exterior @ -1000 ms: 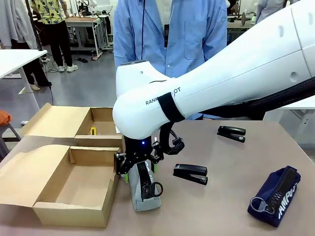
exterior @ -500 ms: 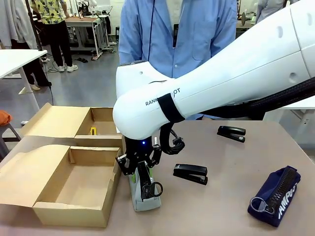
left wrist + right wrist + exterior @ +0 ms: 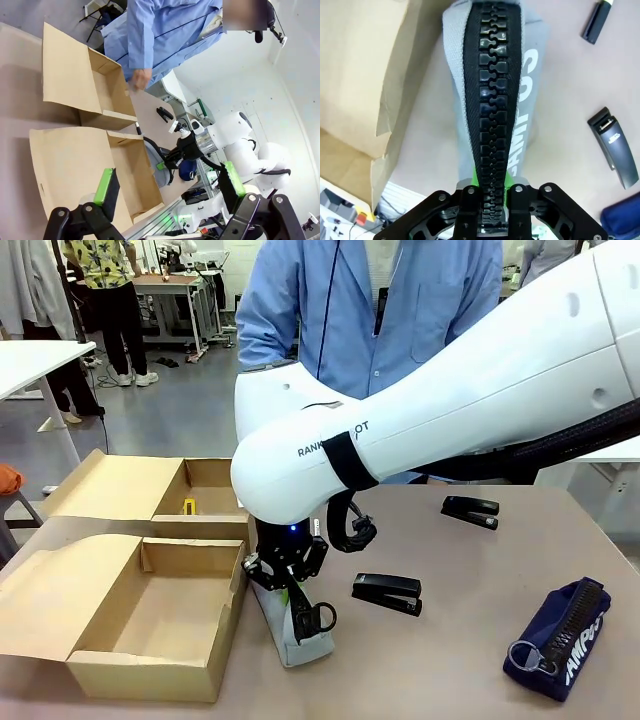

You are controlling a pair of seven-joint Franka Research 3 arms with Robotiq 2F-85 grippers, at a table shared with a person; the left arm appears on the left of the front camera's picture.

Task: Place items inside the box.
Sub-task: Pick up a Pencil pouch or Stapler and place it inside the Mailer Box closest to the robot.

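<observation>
Grey pencil case [image 3: 300, 632]: soft fabric, chunky black zip along the top, white lettering on one side, black ring pull at the near end.
Place: on the table, zip up, just beside the near cardboard box [image 3: 150, 672].
Right gripper [image 3: 287, 585]: pressed together on the case's zip ridge.
Left gripper [image 3: 169, 182]: spread wide, nothing between the pads.

I'm hovering the left gripper [image 3: 168, 182], jaws apart, off to the side of the open box [image 3: 75, 165]; a grey pencil case [image 3: 161, 176] is sitting just beside it.
</observation>
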